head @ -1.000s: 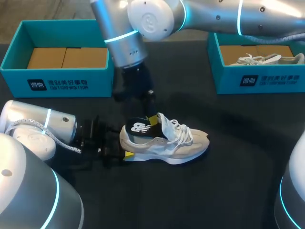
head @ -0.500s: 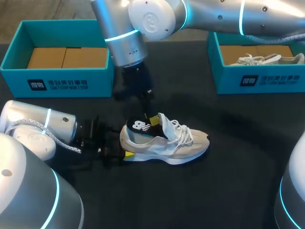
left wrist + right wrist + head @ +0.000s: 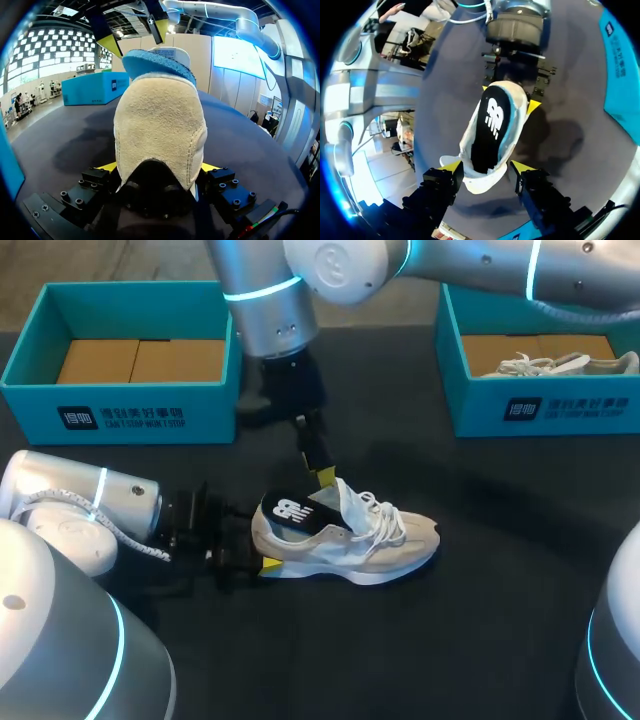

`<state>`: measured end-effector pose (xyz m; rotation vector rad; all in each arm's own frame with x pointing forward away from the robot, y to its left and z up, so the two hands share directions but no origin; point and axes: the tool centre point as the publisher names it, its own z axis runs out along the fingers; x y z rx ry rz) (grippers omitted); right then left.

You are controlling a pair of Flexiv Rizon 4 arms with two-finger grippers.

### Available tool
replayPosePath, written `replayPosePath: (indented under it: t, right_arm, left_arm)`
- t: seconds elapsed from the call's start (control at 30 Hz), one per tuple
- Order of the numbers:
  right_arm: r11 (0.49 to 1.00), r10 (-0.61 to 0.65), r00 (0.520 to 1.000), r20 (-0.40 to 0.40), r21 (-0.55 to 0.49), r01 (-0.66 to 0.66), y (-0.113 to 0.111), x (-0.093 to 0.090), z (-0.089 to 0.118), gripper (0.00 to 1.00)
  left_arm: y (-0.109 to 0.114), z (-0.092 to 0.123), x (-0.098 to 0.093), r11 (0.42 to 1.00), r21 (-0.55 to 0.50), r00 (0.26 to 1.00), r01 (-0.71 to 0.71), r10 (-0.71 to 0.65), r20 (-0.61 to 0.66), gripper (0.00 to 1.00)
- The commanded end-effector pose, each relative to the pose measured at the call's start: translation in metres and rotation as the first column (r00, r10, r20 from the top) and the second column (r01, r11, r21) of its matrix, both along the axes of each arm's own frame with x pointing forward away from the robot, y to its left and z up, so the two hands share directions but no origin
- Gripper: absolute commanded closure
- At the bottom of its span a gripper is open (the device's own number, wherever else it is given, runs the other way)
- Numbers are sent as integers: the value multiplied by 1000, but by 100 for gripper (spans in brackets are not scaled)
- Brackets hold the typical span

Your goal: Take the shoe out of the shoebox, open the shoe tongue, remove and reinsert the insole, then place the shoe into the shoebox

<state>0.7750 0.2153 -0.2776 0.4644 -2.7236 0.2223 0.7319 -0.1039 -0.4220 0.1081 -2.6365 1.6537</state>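
Black tabletop (image 3: 500, 640); beige shoe (image 3: 350, 535) upright on it, heel in left claw (image 3: 159, 170)

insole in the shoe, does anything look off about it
Yes. The insole is not seated flat: its heel end sticks up, tilted, above the collar of the shoe, at the end that the left hand clamps.
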Motion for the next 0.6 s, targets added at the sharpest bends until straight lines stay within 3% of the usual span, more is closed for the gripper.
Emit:
replayPosePath:
  t: [0.03, 0.33, 0.5, 0.6]
  right_arm:
    - [999, -16, 999, 50, 36, 14, -6, -3, 7, 44]
    - [997, -45, 997, 66, 66, 41, 0, -9, 9, 40]
    - [993, -65, 996, 57, 98, 60, 6, -16, 7, 22]
    - [989, -83, 995, 47, 127, 77, 9, -18, 4, 20]
  left_arm:
    - [0, -3, 1, 1000, 2, 1000, 1, -1, -1, 100]
    - [0, -3, 1, 1000, 2, 1000, 1, -1, -1, 100]
    - [0, -3, 1, 1000, 2, 1000, 1, -1, -1, 100]
    - [0, -3, 1, 1000, 2, 1000, 1, -1, -1, 100]
